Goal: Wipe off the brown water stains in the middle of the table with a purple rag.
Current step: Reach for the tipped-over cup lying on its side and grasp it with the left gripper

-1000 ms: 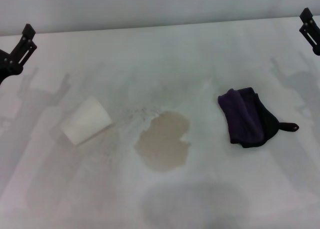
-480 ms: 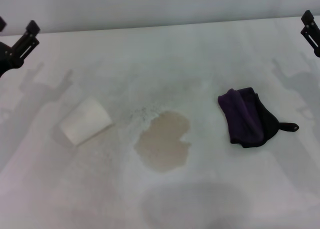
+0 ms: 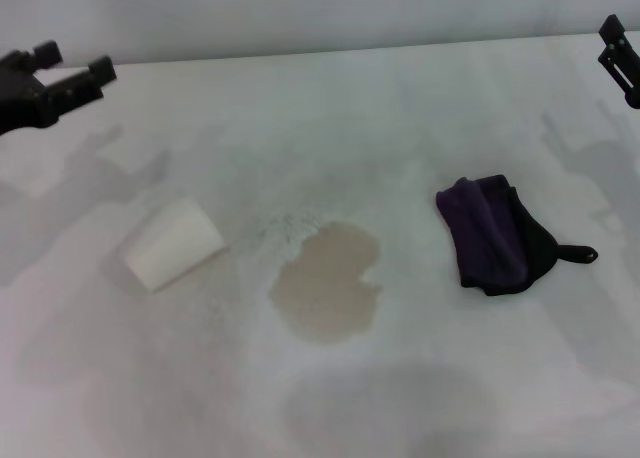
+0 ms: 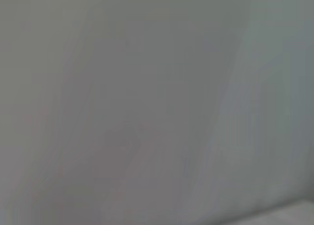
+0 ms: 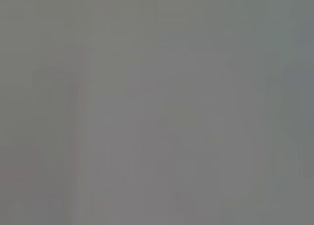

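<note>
Purple rag (image 3: 497, 235) lain right of brown water stains (image 3: 328, 283), left gripper (image 3: 72, 66) held far left, fingers spread, right gripper (image 3: 620, 53) parked far right, finger state not discernible.

A plain grey surface (image 4: 147, 107) fills nearly the whole frame (nothing on it can be made out). A paler strip (image 4: 289, 216) shows at the lower right corner.
</note>
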`<state>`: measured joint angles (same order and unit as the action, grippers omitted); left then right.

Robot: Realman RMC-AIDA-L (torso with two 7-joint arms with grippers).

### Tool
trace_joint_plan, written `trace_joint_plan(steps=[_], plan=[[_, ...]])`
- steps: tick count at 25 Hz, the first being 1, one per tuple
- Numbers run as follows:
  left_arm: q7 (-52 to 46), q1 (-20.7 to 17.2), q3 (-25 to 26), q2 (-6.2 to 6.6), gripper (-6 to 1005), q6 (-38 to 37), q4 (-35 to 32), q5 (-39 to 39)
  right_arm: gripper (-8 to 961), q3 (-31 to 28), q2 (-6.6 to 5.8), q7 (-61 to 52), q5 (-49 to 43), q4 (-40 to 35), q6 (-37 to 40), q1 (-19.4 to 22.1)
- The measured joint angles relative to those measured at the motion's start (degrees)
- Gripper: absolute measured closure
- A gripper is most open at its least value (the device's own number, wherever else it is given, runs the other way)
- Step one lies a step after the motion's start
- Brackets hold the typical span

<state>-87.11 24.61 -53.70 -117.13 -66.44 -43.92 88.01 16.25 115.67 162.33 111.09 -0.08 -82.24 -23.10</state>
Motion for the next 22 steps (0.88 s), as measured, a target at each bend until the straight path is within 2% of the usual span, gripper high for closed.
trace_joint_plan(steps=[5, 10, 12, 17, 22], plan=[[-13.2, 0.1, 0.0, 0.86, 107, -5.4, -9.3, 12.8, 82, 0.0, 0.13, 0.0, 1.0, 0.4, -0.3, -0.3], [-22.1, 1.1, 0.0, 3.26, 107, -13.3, -16.6, 24.1, 82, -0.1, 0.16, 0.0, 3.7, 0.6, -0.3, -0.3], [-23.9, 2.0, -0.1, 3.85, 107, -16.3, -18.6, 29.1, 82, -0.1, 0.17, 0.0, 4.6, 0.6, -0.3, -0.3], [-24.0, 3.9, -0.6, 3.48, 106, -20.7, -22.8, 40.1, 82, -0.2, 0.17, 0.1, 5.8, 0.6, -0.3, -0.1], [-21.4, 5.4, -4.9, 3.64, 106, -20.8, -22.6, 43.4, 83, -0.2, 0.28, 0.1, 5.9, 0.8, -0.5, -0.1]])
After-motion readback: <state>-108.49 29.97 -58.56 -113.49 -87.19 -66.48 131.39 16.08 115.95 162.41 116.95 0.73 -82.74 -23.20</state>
